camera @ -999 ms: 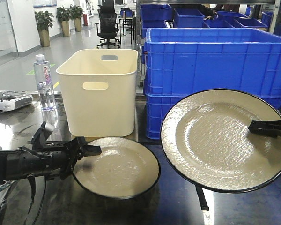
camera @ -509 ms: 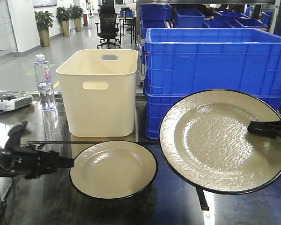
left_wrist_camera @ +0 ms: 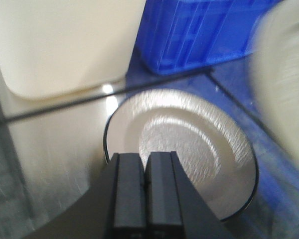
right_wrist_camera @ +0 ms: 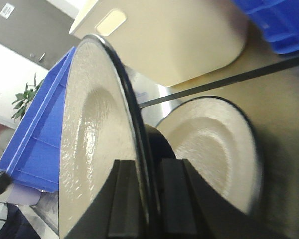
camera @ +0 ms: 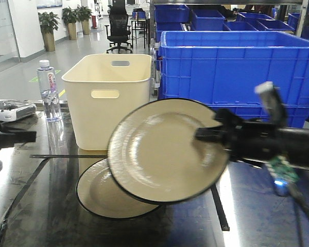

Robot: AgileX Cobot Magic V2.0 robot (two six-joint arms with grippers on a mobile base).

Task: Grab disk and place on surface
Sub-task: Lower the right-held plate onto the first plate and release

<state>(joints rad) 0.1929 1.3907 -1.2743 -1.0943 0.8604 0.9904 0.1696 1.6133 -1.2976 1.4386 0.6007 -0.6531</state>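
A cream disk with a black rim (camera: 159, 149) hangs tilted in the air, its rim pinched by my shut right gripper (camera: 201, 135). The right wrist view shows that rim between the fingers of the right gripper (right_wrist_camera: 148, 174), the disk (right_wrist_camera: 89, 129) nearly on edge. A second, like disk (camera: 105, 198) lies flat on the glossy dark surface (camera: 41, 211), partly under the held one. My left gripper (camera: 26, 136) sits far left, apart from both. In the left wrist view the left gripper (left_wrist_camera: 145, 164) is shut on nothing, high up and well away from the lying disk (left_wrist_camera: 194, 144).
A cream bin (camera: 110, 100) stands behind the disks. Stacked blue crates (camera: 237, 67) fill the back right. A water bottle (camera: 49, 90) and a white device (camera: 7, 109) sit at the back left. Thin black lines (camera: 219, 208) cross the tabletop.
My right arm has swung the held disk left, over the lying one. My left gripper has pulled away to the left from the lying disk's rim.
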